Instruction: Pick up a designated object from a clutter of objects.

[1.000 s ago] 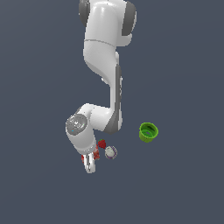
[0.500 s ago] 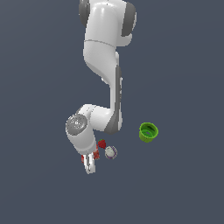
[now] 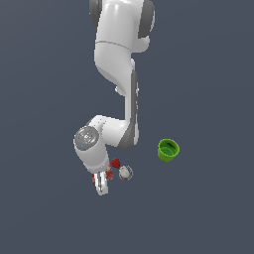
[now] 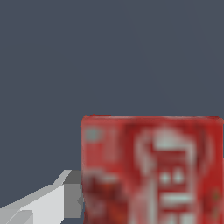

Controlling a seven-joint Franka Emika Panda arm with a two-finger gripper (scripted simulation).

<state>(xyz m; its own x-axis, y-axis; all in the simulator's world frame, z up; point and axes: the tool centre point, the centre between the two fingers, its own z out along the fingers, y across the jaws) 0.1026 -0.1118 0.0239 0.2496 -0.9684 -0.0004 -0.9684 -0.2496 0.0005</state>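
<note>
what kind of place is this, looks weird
Most likely a simulated test scene, not a real room: a flat, featureless grey ground, a smoothly rendered white arm, and a few small props, a red box, a green cup and a greyish-white round object.

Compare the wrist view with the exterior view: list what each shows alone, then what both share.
Only the wrist view shows the red box's printed face with blurred white lettering, close up, with one grey finger at its edge. Only the exterior view shows the arm, the green cup, the greyish-white round object and a small red strawberry. Both share the red box and the plain dark surface.
</note>
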